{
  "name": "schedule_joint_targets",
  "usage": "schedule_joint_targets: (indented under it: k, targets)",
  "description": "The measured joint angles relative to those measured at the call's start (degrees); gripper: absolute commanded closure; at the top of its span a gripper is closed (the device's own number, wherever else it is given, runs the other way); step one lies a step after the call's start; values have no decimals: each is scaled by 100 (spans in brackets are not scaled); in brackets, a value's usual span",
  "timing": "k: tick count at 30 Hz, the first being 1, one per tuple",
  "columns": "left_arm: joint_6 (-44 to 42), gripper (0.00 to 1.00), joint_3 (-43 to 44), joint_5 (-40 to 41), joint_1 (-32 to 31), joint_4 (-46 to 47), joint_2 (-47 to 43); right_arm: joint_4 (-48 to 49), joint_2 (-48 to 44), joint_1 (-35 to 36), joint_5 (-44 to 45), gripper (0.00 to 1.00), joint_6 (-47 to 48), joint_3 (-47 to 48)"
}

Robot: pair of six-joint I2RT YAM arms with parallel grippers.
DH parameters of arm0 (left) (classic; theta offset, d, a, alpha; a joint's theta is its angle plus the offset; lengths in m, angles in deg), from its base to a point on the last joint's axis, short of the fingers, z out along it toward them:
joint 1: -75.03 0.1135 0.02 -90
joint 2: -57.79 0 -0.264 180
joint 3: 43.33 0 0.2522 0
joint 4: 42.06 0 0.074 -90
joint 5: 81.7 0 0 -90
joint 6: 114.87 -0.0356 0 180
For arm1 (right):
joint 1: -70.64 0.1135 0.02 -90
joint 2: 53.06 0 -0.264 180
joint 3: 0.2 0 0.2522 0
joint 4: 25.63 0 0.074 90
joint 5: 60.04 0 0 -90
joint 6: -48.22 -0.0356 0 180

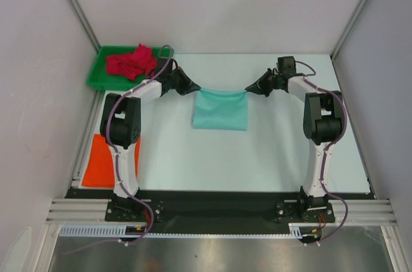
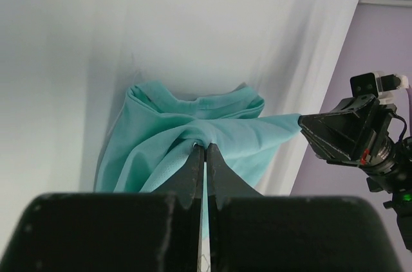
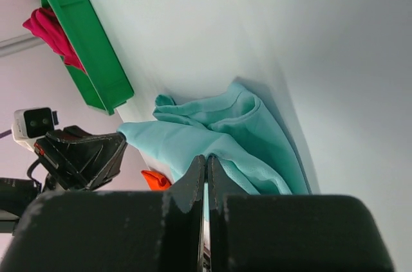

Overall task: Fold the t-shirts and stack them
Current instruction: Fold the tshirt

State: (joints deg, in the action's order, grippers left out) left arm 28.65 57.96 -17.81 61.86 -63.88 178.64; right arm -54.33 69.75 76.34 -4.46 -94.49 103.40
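1. Green tray (image 1: 100, 72): stands just outboard of the left gripper (image 1: 197, 88), on its far-left side. It holds one item, the crimson red t-shirt (image 1: 132, 63), bunched in a heap.
2. Left gripper: fingers pressed together, pinching one upper corner of the mint green t-shirt (image 1: 221, 111). The cloth puckers at the fingertips in the left wrist view.
3. Right gripper (image 1: 247, 89): fingers likewise together, clamped on the opposite upper corner of the same shirt.
4. Mint green t-shirt: its top edge is drawn taut between the two grippers. The folded body falls from them toward the arm bases and rests on the table (image 1: 270, 156).
5. Bright orange t-shirt (image 1: 96, 163): lies flat well behind the left gripper, beside that arm's base, at the table's left edge, touched by neither gripper.
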Motion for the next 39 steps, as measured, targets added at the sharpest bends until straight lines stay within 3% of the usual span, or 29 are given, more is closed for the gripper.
schedule_joint_targets:
  k: [9, 12, 13, 18, 19, 21, 22, 25, 27, 30, 33, 36, 39]
  targets:
    - [20, 99, 201, -111, 155, 33, 280, 76, 503, -57, -164, 95, -116, 409]
    - [9, 92, 315, -136, 170, 42, 433, 81, 647, -66, -208, 93, -170, 509]
    - [-13, 87, 365, -140, 175, 39, 487, 81, 688, -68, -212, 89, -177, 549]
    - [-269, 78, 929, -157, 184, -142, 876, 118, 894, -90, -221, 78, -232, 789]
    - [-378, 75, 1084, -136, 188, -223, 957, 116, 979, -114, -232, 72, -229, 929]
    - [-691, 66, 1467, -24, 190, -527, 1082, 122, 1180, -170, -258, 67, -201, 1261]
    - [-903, 60, 1727, 92, 190, -756, 1123, 57, 1292, -216, -275, 59, -181, 1484]
    - [-1543, 51, 2463, 514, 195, -1318, 1119, -361, 1473, -396, -238, 47, 164, 2083]
    - [-1856, 51, 2594, 741, 195, -1434, 911, -680, 1427, -490, -179, 43, 511, 2295]
    - [-2157, 51, 2295, 863, 184, -1574, 299, -1001, 1123, -597, -52, 41, 955, 2179]
    - [-2181, 53, 1290, 726, 120, -1220, -625, -951, 411, -542, -26, 43, 1185, 1270]
    - [-1939, 55, 70, 337, -61, -380, -1379, -330, -297, -291, -68, 49, 1051, 184]
    - [-1495, 58, -916, -50, -376, 691, -1591, 879, -730, 98, -168, 54, 498, -837]
